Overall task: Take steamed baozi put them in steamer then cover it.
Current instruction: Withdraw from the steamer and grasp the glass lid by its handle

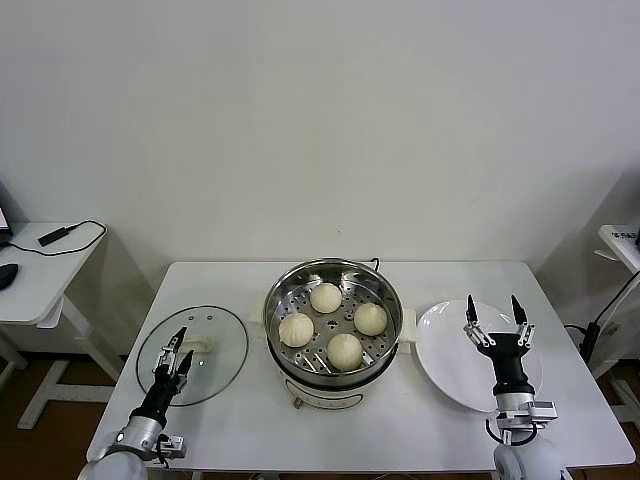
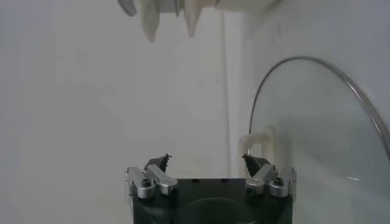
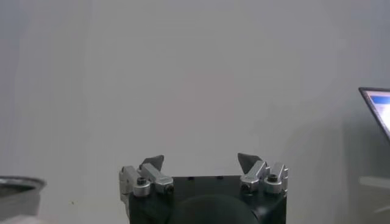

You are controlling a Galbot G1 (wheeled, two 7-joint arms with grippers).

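Observation:
The steamer [image 1: 280, 300], a shiny steel pot on a cream base, stands mid-table with its top uncovered. Several steamed baozi lie on its perforated tray, among them the back one [image 1: 325, 297], the left one [image 1: 296, 329] and the front one [image 1: 344, 350]. Left of the pot, a clear glass lid [image 1: 215, 330] lies flat on the table, and it also shows in the left wrist view [image 2: 317, 140]. My left gripper [image 1: 176, 350] [image 2: 206, 160] hovers open over the lid beside its white handle [image 2: 259, 143]. My right gripper [image 1: 496, 315] [image 3: 201, 159] stands open and empty above the plate.
A white plate [image 1: 445, 350] with nothing on it lies right of the steamer. A small side table [image 1: 50, 270] with a black cable stands to the left, and another desk edge [image 1: 625, 240] to the right. The steamer's rim [image 3: 18, 185] shows in the right wrist view.

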